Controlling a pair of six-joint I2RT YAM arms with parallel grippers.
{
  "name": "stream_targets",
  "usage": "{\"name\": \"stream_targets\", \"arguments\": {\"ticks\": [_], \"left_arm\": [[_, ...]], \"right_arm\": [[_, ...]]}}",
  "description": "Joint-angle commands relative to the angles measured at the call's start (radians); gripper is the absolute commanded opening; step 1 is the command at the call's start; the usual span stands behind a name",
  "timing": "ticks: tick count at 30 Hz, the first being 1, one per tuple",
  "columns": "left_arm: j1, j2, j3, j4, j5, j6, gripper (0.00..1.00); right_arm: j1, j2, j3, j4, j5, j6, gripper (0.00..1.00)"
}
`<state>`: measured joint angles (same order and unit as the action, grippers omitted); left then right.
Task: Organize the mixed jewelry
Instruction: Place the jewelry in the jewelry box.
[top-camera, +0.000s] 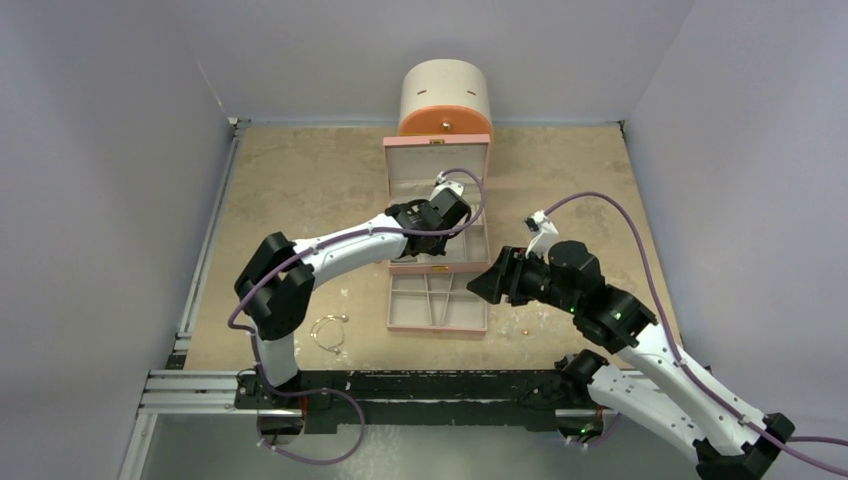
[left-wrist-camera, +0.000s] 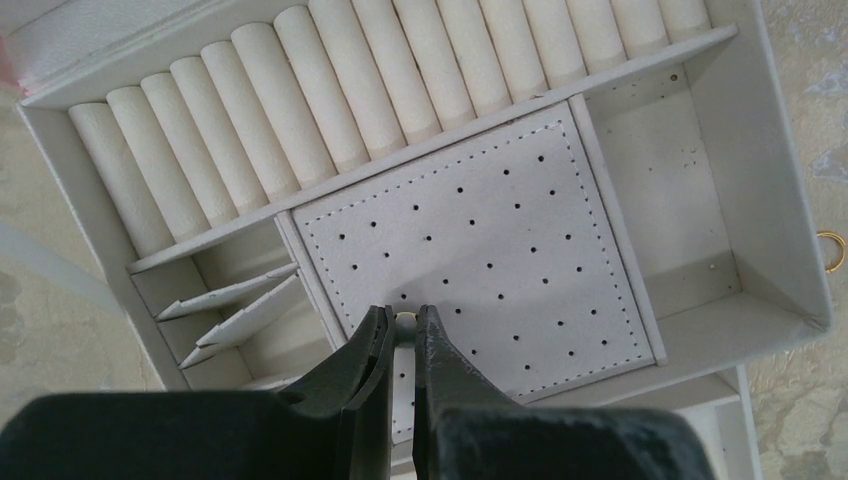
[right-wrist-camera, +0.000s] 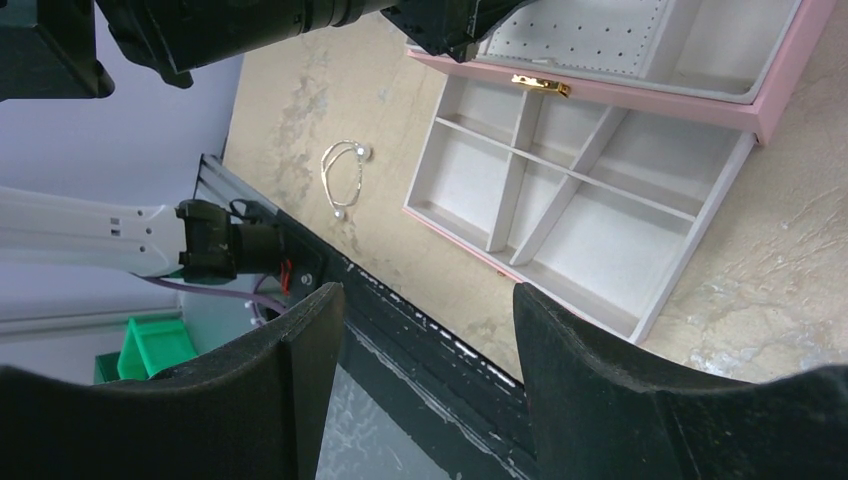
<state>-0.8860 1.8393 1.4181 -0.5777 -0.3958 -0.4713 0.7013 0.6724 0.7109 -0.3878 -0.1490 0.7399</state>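
The left pincer has its jaws nearly together, clamped, as far as I can tell, on a tiny gold stud right at its tips, just above the near edge of the perforated panel in the box. The main risk is the stud slipping. It is held only by the very ends of the jaws, and those ends hide the hole below, so the post could miss, skid on the panel and drop into a side compartment. Letting go too early would have the same result. Pressing too hard could push the soft panel down. The right pincer has its jaws wide apart and holds nothing. It hangs just right of the left pincer, close enough that a careless swing could knock the two arms together. The bangle lies nearer the metal rail and to the left of the left pincer, flat on the worktop, where its thin wire gives little to grip. A ring lies off to the left pincer's right, outside the box. The worktop is a mottled beige slab, worn in patches, enclosed by plain pale walls, with a metal rail along the near edge.
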Motion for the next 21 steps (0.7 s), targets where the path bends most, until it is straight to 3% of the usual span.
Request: {"name": "stream_targets", "arguments": {"ticks": [1,21], "left_arm": [[0.004,-0.021,-0.027,-0.075,0.022,-0.010,0.00],[0.004,-0.052,0.081,-0.106,0.018,-0.004,0.00]], "right_arm": [[0.004,0.008,-0.003,0.055,-0.016,0.005,0.66],[0.004,0.009,0.011,0.040,-0.006,-0.009,0.66]]}}
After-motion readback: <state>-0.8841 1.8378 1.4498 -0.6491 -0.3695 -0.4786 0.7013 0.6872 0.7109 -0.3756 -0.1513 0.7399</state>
